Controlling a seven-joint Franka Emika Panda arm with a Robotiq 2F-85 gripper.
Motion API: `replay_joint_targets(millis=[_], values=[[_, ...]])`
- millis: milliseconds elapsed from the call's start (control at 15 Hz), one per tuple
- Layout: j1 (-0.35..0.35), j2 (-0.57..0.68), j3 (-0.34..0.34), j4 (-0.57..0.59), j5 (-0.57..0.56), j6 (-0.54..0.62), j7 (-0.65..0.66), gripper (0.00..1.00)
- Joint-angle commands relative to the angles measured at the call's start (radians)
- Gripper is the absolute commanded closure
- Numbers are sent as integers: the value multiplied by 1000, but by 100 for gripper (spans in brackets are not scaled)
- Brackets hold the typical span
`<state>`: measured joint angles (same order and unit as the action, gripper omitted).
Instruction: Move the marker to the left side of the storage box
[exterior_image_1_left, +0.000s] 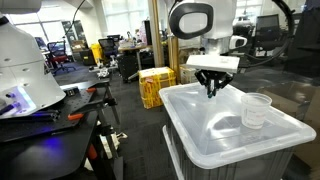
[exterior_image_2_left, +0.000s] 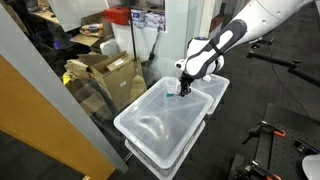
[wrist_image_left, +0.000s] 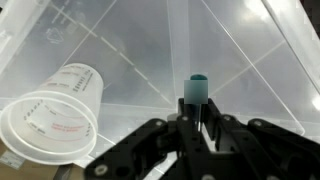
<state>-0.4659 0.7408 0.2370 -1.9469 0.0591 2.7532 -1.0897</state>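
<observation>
The teal-green marker (wrist_image_left: 197, 90) stands upright between my gripper's fingers (wrist_image_left: 196, 120) in the wrist view; the gripper is shut on it. In both exterior views the gripper (exterior_image_1_left: 212, 90) (exterior_image_2_left: 178, 90) hangs just above the lid of the translucent whitish storage box (exterior_image_1_left: 200, 135) (exterior_image_2_left: 150, 135). The marker shows as a small teal tip (exterior_image_2_left: 173, 93) at the fingers. A clear plastic cup (exterior_image_1_left: 256, 110) (wrist_image_left: 55, 110) stands on the lid beside the gripper.
A yellow slatted crate (exterior_image_1_left: 155, 85) sits on the floor behind the box. A black workbench with tools (exterior_image_1_left: 60, 120) stands to one side. Cardboard boxes (exterior_image_2_left: 105, 75) lie behind a glass pane near the box.
</observation>
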Motion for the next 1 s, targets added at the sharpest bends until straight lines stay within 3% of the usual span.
replay_joint_targets(millis=[0, 400, 933], values=[[22, -83, 6, -108, 48, 67, 41, 95], [69, -129, -3, -174, 44, 79, 136, 95], [120, -93, 45, -177, 64, 144, 266, 95]])
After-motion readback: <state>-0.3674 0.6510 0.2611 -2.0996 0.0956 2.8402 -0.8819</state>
